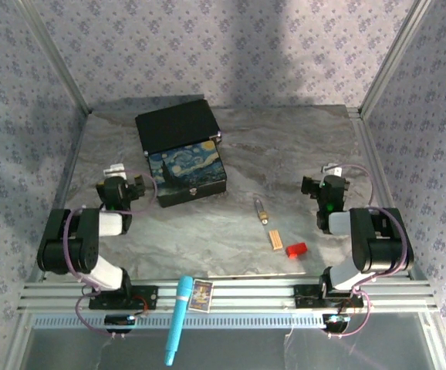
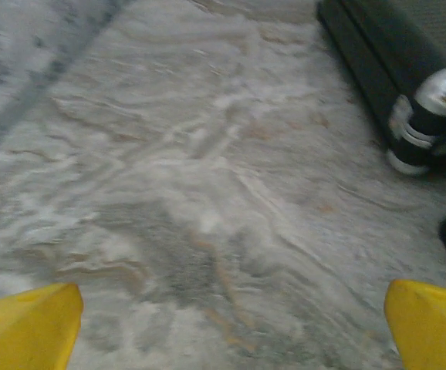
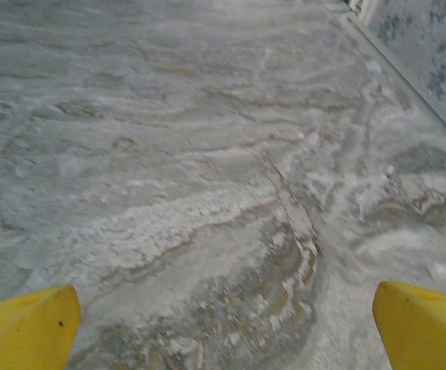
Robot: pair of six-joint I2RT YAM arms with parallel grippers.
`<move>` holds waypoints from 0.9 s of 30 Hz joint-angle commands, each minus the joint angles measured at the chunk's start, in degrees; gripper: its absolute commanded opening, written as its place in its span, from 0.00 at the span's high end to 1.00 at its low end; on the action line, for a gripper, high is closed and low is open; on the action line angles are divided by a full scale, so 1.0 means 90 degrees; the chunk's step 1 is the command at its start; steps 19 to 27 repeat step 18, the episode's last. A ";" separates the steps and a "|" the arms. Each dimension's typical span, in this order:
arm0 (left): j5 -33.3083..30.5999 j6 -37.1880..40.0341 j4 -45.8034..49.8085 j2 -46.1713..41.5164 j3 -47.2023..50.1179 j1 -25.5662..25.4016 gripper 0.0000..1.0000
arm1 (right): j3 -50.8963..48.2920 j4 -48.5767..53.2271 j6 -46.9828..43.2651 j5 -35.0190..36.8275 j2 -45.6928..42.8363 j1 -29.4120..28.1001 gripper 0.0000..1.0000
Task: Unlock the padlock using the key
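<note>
Padlock [image 1: 259, 205]: tiny brass, probably stiff, slick, dense; lying on table [image 1: 207, 231] left of right pincer [image 1: 312, 186], well apart, key [image 1: 265, 220] just beside. Best pinched across flat body. Spread wide, empty: left pincer [image 1: 136, 185], right pincer.

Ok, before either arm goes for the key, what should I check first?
1. Left claw open and empty: ok.
2. Right claw open and empty: ok.
3. Padlock lying free on the table: ok.
4. Key located, just nearer than the padlock: ok; which way it points: cannot tell.
5. Room around the key: not ok, the tan block lies close by.
6. A claw lined up over the key: not ok, both are off to the sides.
</note>
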State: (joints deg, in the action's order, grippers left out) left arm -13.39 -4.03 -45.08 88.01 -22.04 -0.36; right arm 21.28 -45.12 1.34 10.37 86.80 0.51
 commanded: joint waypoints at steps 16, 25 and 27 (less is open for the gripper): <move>0.0677 0.0213 -0.0245 0.0000 -0.0148 0.0040 0.00 | 0.0127 -0.0123 -0.0218 -0.0412 0.0030 0.0080 0.01; 0.0674 0.0212 -0.0244 0.0000 -0.0150 0.0040 0.00 | 0.0173 -0.0043 -0.0296 -0.0582 0.0031 0.0077 0.01; 0.0674 0.0212 -0.0244 0.0000 -0.0150 0.0040 0.00 | 0.0173 -0.0043 -0.0296 -0.0582 0.0031 0.0077 0.01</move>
